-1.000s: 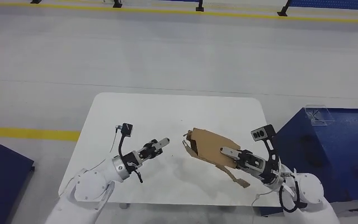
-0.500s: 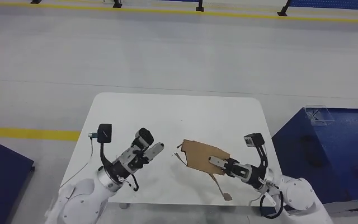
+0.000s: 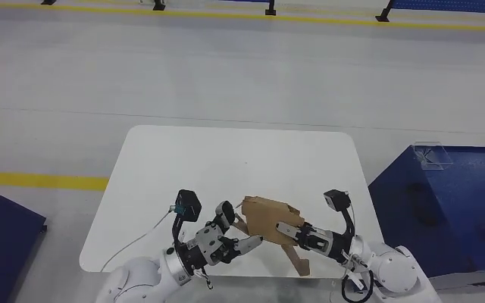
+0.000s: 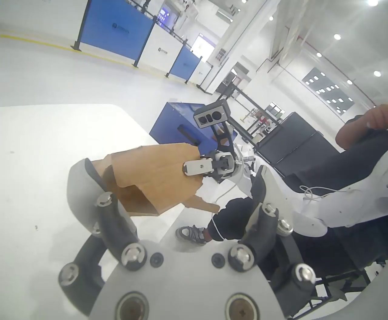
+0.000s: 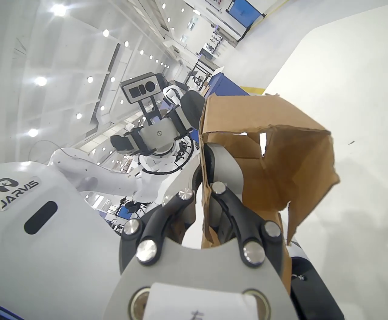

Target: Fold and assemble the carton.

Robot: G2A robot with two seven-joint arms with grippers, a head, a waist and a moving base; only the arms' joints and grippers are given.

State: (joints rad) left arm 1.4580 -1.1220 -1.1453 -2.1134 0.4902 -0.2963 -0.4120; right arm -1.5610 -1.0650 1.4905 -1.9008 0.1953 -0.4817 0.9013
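While the right hand [image 3: 283,227] pinches the half-open brown cardboard carton [image 3: 267,212] over the white counter [image 3: 227,159], the left hand [image 3: 241,226] gapes wide beside it. Likely light, crease-prone; take hold near folds.

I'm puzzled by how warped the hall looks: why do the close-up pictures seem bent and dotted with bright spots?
Left wrist view: a wide lens bows the hall's straight lines, and ceiling lamps burn out as white dots. Right wrist view: the same bowing, ceiling lamps flaring too. Top view: soft, even light on the table and carton, no glare.
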